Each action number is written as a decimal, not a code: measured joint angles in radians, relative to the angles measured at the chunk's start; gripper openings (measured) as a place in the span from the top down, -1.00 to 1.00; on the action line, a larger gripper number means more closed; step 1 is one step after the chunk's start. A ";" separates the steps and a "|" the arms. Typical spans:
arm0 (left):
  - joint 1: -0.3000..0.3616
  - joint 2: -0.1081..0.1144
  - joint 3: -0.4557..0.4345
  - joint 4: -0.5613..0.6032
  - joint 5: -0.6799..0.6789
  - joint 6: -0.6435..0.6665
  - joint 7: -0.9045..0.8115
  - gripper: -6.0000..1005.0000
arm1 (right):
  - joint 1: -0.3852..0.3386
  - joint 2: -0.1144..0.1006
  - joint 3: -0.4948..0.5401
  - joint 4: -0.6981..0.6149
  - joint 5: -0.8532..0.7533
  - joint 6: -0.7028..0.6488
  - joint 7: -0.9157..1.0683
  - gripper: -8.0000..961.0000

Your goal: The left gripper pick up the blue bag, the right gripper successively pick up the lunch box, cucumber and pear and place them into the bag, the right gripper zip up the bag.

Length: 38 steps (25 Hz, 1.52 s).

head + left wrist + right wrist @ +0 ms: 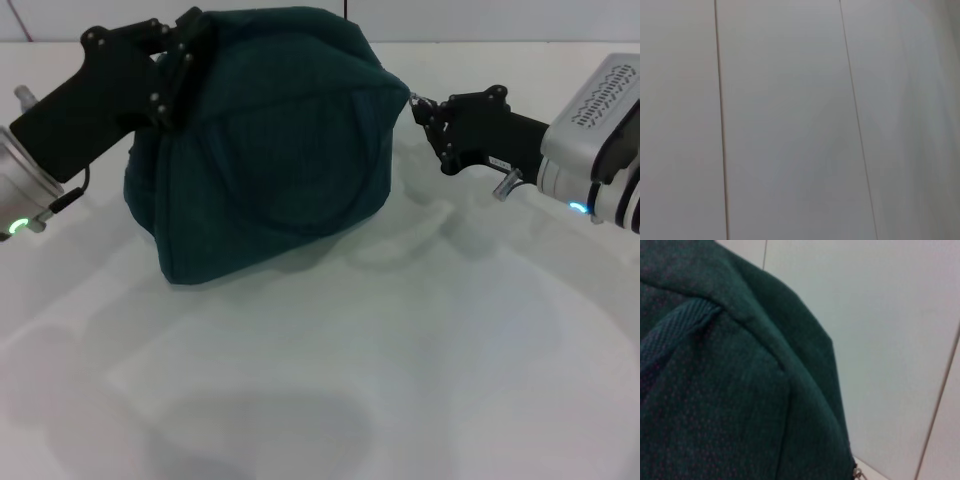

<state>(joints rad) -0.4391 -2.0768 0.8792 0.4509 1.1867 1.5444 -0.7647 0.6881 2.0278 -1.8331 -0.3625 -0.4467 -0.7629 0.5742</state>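
Zipping is in hand: the left gripper (185,60) pinches the blue bag (265,140) up; the right gripper (425,115) pinches its zipper pull (858,473), which needs a steady draw along the seam.

You see the bag (270,150) as matt, coarse-woven dark teal cloth with a ribbed webbing strap (675,332), gripped by matt black left gripper (180,50) above a smooth white table (400,380).
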 joint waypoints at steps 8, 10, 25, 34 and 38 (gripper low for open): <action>-0.009 -0.012 0.021 -0.018 0.004 -0.019 0.003 0.91 | -0.026 0.000 0.002 -0.059 0.013 -0.008 0.012 0.94; -0.009 -0.013 0.021 -0.033 -0.005 -0.017 0.005 0.91 | -0.034 0.000 0.006 -0.070 0.015 -0.008 0.012 0.89; -0.001 0.005 0.023 -0.020 -0.079 0.051 -0.202 0.04 | -0.089 -0.044 0.068 -0.192 -0.024 -0.144 0.132 0.03; 0.013 0.087 0.026 0.221 0.129 0.186 -0.486 -0.56 | -0.094 -0.186 0.256 -0.394 -0.512 -0.617 0.658 0.02; 0.038 0.102 0.022 0.218 0.157 0.222 -0.478 -0.71 | -0.101 -0.146 0.445 -0.388 -0.720 -0.829 0.700 -0.07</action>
<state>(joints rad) -0.4013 -1.9748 0.9012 0.6685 1.3438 1.7660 -1.2426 0.5870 1.8818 -1.3885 -0.7507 -1.1666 -1.5917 1.2744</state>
